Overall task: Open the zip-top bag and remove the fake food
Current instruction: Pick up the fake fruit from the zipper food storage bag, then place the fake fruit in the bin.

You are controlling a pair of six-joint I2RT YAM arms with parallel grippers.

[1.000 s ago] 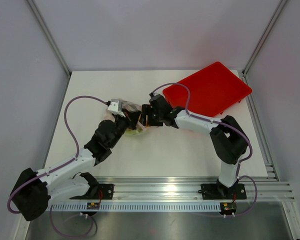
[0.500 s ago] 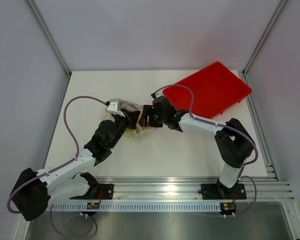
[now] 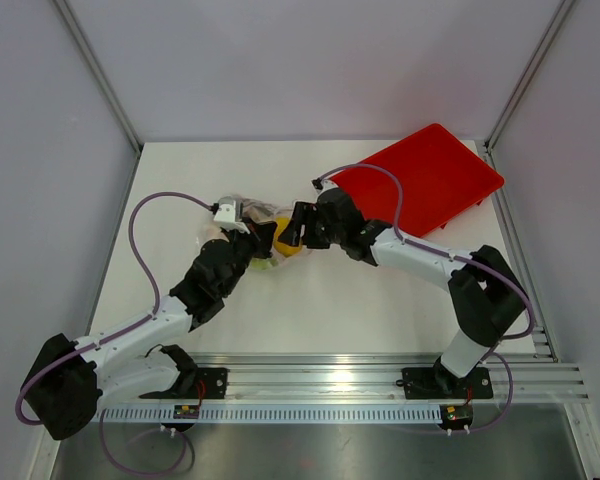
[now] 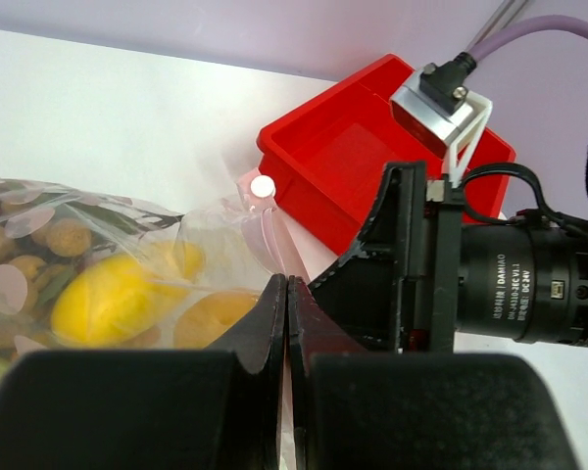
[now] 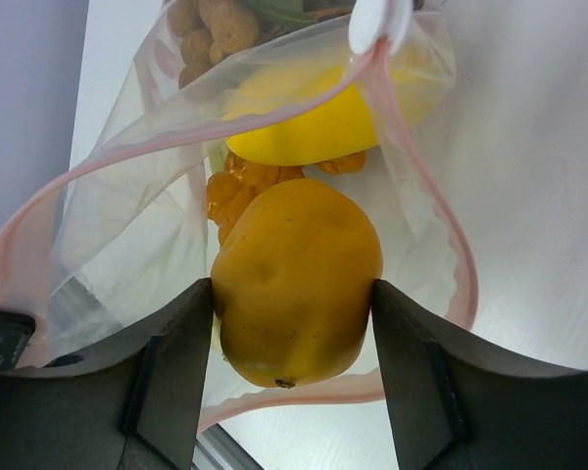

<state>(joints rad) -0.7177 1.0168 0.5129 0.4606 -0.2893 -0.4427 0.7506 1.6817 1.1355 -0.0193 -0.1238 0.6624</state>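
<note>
Lying on the white surface (image 3: 330,300), the small clear crinkly plastic bag (image 5: 127,215) with a pink zip strip gapes open, one edge pinched tight by the left tool (image 4: 286,294). The right tool (image 5: 294,318) is gripping a yellow-orange toy fruit (image 5: 294,259), still in the bag's mouth.

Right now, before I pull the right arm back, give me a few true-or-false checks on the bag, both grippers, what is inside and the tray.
1. The zip-top bag has its mouth open. True.
2. The right gripper is empty. False: it is shut on an orange fruit at the bag's mouth.
3. The left gripper is shut on the bag's plastic. True.
4. All the fake food is out of the bag. False: a yellow piece and tan balls lie inside it.
5. The red tray sits on the robot's left. False: it lies at the far right.
</note>
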